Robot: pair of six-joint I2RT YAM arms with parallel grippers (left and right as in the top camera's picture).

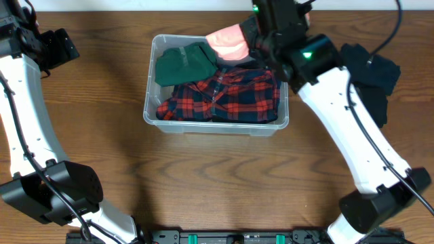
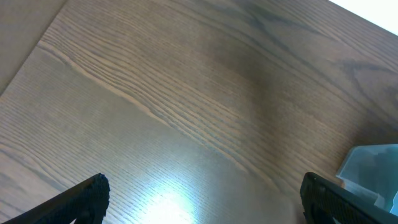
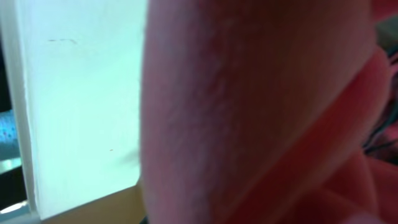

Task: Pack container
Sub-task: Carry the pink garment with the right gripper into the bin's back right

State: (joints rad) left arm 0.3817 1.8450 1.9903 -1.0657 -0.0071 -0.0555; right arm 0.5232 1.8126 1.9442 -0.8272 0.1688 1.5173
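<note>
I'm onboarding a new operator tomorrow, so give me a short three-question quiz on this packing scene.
1. True or false: the left gripper holds a garment.
2. Which item lies in the far-left corner of the container? A) green garment B) plaid shirt C) pink garment
3. What lies on the table to the right of the container?

Key: 1 false, it is open over bare wood; 2 A; 3 a dark garment.
</note>
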